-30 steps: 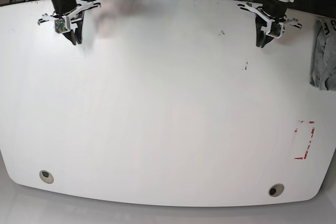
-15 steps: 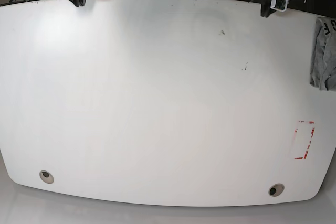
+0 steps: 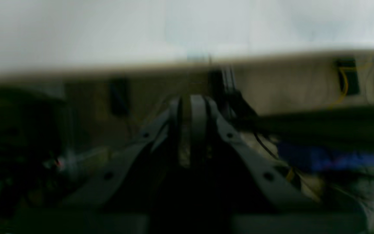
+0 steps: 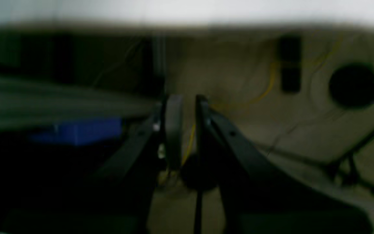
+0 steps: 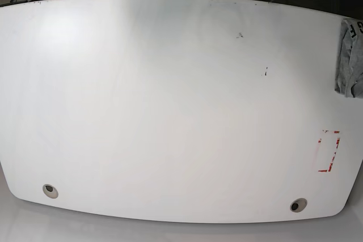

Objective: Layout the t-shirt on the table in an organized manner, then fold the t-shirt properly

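1. The t-shirt (image 5: 347, 60) lies folded at the right-hand edge of the table (image 5: 170, 111) in the base view, partly cut off by the frame. It sits on the far side of the red dashed rectangle mark (image 5: 329, 151), toward the back edge, and apart from it.

2. The folded t-shirt's visible long axis runs from the table's back edge toward its front, parallel to the side edge. A black printed mark shows at its rear end.

3. My left gripper (image 3: 187, 110) appears in its wrist view with fingers nearly together, a thin gap between them, nothing held. It is off the tabletop, beyond the back edge, with the table's rim lying across the view ahead of it.

4. My right gripper (image 4: 184, 113) shows a narrow gap between its fingers, nothing held. It is likewise beyond the back edge; both wrist views are blurred.

5. In the base view only a small white part at the top right shows, beyond the back edge; I judge it to belong to my left arm.

6. Judgement: the t-shirt lies on my left arm's side of the table, well away from my right arm. The left arm is the nearer, and no reach comes next; both arms keep drawing back from the table.

7. The laying out and folding are done.
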